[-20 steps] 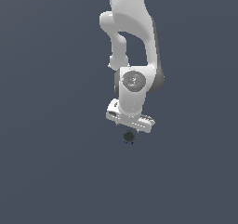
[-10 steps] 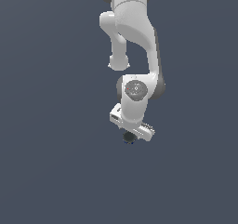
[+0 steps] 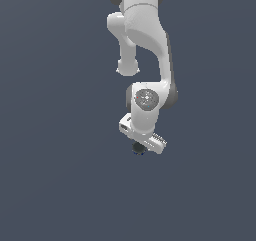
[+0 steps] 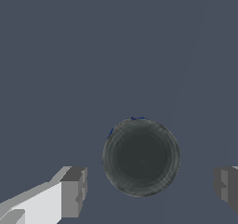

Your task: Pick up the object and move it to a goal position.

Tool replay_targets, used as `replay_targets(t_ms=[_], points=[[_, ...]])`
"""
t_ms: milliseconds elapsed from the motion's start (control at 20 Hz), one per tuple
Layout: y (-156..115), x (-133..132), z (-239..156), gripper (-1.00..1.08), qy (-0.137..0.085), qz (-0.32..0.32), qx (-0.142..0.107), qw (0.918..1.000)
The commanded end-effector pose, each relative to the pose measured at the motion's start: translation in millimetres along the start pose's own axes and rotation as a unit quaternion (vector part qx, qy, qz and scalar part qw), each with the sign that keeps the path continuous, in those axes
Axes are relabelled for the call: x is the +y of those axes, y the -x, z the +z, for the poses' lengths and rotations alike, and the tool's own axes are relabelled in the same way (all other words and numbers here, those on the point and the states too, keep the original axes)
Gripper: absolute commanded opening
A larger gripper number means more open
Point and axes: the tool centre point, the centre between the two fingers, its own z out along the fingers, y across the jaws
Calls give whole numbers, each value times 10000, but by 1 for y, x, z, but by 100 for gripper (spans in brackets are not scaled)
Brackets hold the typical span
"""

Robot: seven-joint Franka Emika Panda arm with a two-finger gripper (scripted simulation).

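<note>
The object (image 4: 141, 157) is a small round dark grey-black item with a thin blue edge. In the wrist view it lies between my two fingertips, with a gap on each side. My gripper (image 4: 151, 190) is open around it, one grey pad (image 4: 74, 191) on one side and the other pad (image 4: 225, 183) at the frame's edge. In the exterior view the white arm reaches down and the gripper (image 3: 142, 146) hangs right over the object (image 3: 137, 149), which peeks out below the hand. The fingers are hidden there.
A plain dark blue-grey surface (image 3: 60, 175) fills both views. Nothing else shows on it.
The arm has come down and shifted a little to the exterior view's right. The hand now sits lower, over the object. The object has not moved.
</note>
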Motion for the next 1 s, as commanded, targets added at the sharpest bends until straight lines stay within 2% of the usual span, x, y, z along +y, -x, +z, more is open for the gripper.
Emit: replay_targets(t_ms=[0,400,700,750,950], points=[[0,0,4,100,2,4,-2,10000],[1,1,41,100,0,20,0,10000],[0,0,49,100,-1,25,1,10000],[0,0,49,-100,-1,25,1,10000],[0,0,49,-100,-1,25,1,10000]])
